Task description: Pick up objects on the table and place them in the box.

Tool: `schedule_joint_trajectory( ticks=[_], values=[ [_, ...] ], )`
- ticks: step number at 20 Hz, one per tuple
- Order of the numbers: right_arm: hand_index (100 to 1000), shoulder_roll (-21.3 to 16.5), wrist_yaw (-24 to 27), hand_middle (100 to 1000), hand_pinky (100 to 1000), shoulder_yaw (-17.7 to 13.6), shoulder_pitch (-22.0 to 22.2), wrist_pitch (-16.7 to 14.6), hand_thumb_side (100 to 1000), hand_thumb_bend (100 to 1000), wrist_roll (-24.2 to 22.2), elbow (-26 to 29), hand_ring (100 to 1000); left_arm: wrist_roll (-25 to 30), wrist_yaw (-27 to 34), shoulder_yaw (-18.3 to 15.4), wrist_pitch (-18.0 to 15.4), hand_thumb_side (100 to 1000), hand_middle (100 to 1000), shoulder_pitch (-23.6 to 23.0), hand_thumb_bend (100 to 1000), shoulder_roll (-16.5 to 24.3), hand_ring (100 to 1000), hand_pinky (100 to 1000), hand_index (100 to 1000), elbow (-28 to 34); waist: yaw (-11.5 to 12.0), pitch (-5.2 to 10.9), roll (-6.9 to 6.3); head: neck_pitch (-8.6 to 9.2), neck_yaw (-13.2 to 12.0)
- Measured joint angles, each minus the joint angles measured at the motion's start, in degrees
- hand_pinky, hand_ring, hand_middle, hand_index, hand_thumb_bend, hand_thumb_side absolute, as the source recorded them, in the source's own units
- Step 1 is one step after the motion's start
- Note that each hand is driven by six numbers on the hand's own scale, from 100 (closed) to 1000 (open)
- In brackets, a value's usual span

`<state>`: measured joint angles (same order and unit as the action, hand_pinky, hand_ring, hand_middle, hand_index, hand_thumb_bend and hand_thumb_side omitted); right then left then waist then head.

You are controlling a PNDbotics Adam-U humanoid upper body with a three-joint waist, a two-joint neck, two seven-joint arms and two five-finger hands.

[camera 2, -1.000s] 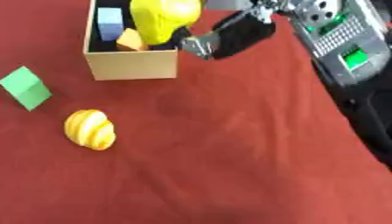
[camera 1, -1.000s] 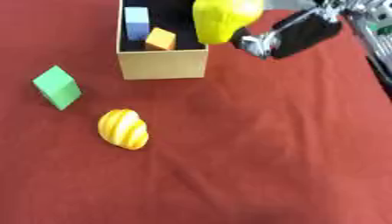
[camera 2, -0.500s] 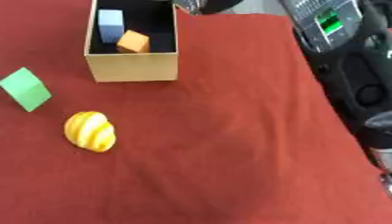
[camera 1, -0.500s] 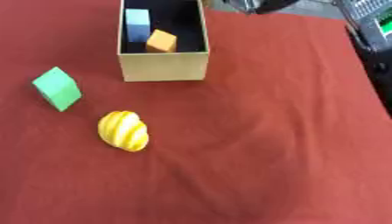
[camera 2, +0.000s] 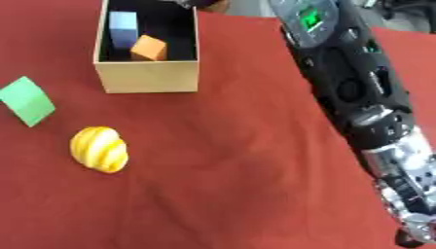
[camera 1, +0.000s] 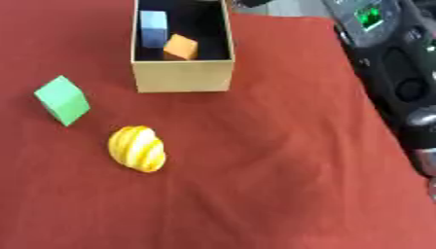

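— What is seen of the robot's hands?

— Only a dark scrap of the right hand [camera 2: 190,3] is caught at the top edge, over the far end of the box [camera 1: 181,76]. The rest is cut off, so it cannot be told whether its fingers are spread, pressed together or closed on anything. A brownish patch is seen just beside it, too little to be made out. The left hand is shown in neither view.

— And the arm behind it?

— The right arm [camera 2: 354,92] is laid along the right side of the scene, from the far edge to the near right corner. It is black, with a green-lit panel [camera 2: 310,17] towards the far end and silver joints nearer the camera. Its lowest part is cropped by the frame.

— What is held in the box?

— A pale blue block [camera 1: 153,28] and an orange block [camera 1: 180,46] are seen inside, the orange one just near of the blue. The box's far end is cut off at the top edge.

— What is left on the table?

— On the red cloth [camera 1: 281,170], a green cube [camera 1: 62,99] is found to the near left of the box, apart from it. A yellow striped object [camera 1: 137,149], rounded and ribbed, is placed nearer still, to the right of the cube and well apart from the arm.
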<state>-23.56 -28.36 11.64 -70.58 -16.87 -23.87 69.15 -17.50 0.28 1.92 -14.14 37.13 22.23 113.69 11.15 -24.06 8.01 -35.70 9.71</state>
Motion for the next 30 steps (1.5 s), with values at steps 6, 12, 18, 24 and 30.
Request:
schedule_joint_trajectory(
  ticks=[6, 12, 18, 24, 30],
  values=[
    [740, 2.37, -5.19, 581, 838, -0.37, -1.37, -4.58, 298, 100, 3.29, -8.26, 906, 0.32, 0.22, 0.09, 0.03, 707, 761, 0.30, 262, -0.14, 762, 741, 853, 0.00, 0.50, -0.07, 0.14, 0.03, 0.27],
    [816, 3.22, -10.53, 671, 851, -1.14, -1.59, -9.28, 370, 116, 4.85, -12.97, 950, 0.50, 0.30, 0.35, 0.05, 707, 762, 0.32, 262, -0.16, 762, 741, 853, 0.00, 0.50, -0.08, 0.22, 0.03, 0.34],
    [906, 3.26, -15.36, 837, 885, -1.42, -2.11, -10.38, 492, 367, 6.35, -13.36, 1000, 0.69, 0.38, 0.37, 0.19, 708, 762, 0.32, 261, -0.17, 763, 741, 854, 0.00, 0.47, -0.08, 0.23, 0.03, 0.28],
    [914, 3.27, -20.08, 852, 889, -1.41, -2.11, -11.50, 456, 408, 7.44, -13.34, 1000, 0.87, 0.40, 0.39, 0.37, 707, 763, 0.30, 262, -0.17, 763, 741, 854, 0.00, 0.29, -0.07, 0.23, 0.03, -0.03],
    [900, 3.30, -20.39, 818, 882, -1.34, -2.00, -12.79, 460, 363, 7.67, -12.45, 1000, 0.98, 0.44, 0.68, 0.42, 707, 763, 0.29, 261, -0.17, 764, 741, 854, 0.00, 0.15, -0.01, 0.23, 0.02, -0.12]
  ],
)
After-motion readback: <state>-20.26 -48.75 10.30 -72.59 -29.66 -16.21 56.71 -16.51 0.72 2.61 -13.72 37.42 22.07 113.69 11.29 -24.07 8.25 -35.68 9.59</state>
